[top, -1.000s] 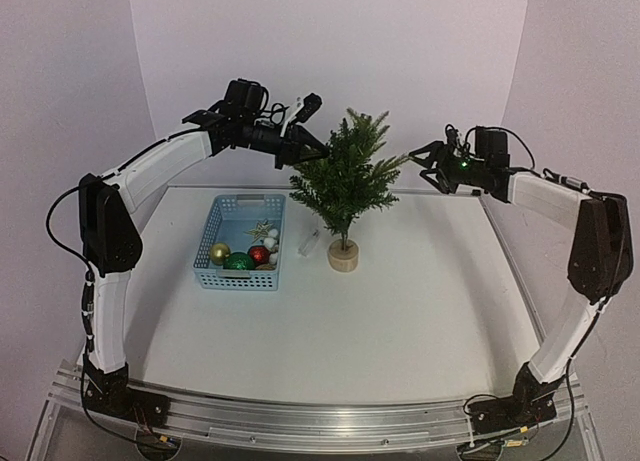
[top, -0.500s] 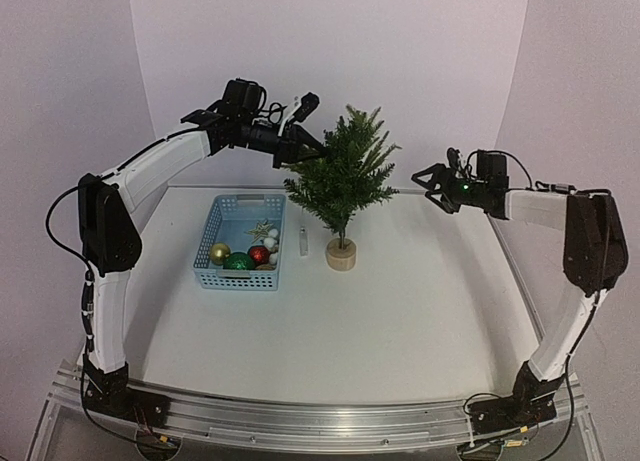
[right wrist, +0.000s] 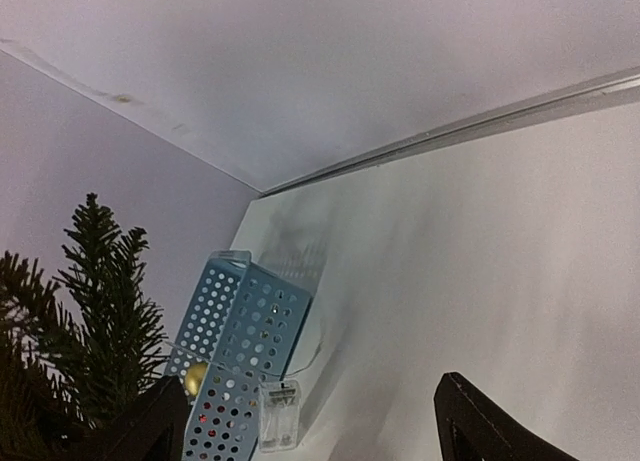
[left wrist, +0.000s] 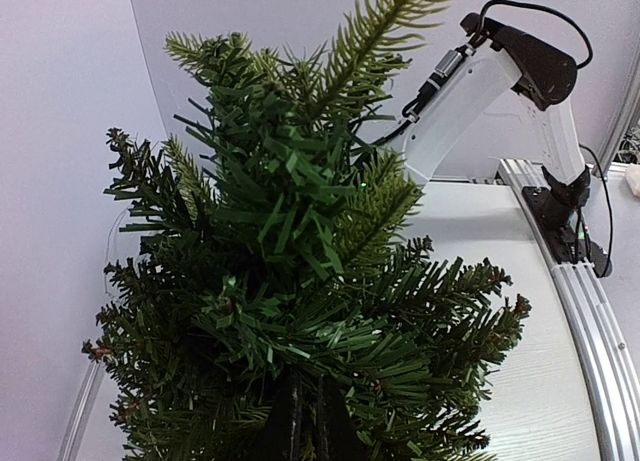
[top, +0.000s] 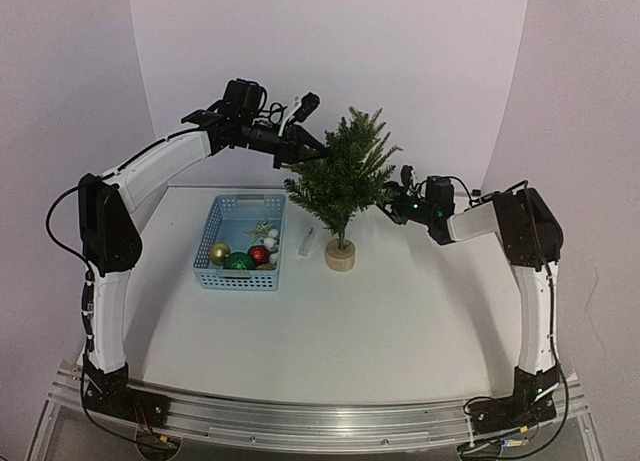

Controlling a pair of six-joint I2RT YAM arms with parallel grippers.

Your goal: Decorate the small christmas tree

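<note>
left gripper (top: 310, 148) in small christmas tree (top: 343, 176), grip unclear | right gripper (right wrist: 310, 386) wide open, empty

A smooth white bench (top: 400, 321) with faint wood grain spreads beneath the left claw (top: 312, 151) and the right claw (top: 388, 205). Plain pale lilac wall panels (top: 420, 51) rise behind both claws and fold in on either side of them. A ribbed silver aluminium rail (top: 330, 421) edges the bench, well nearer than the claws. The light is soft and even, with faint shadows.
</note>
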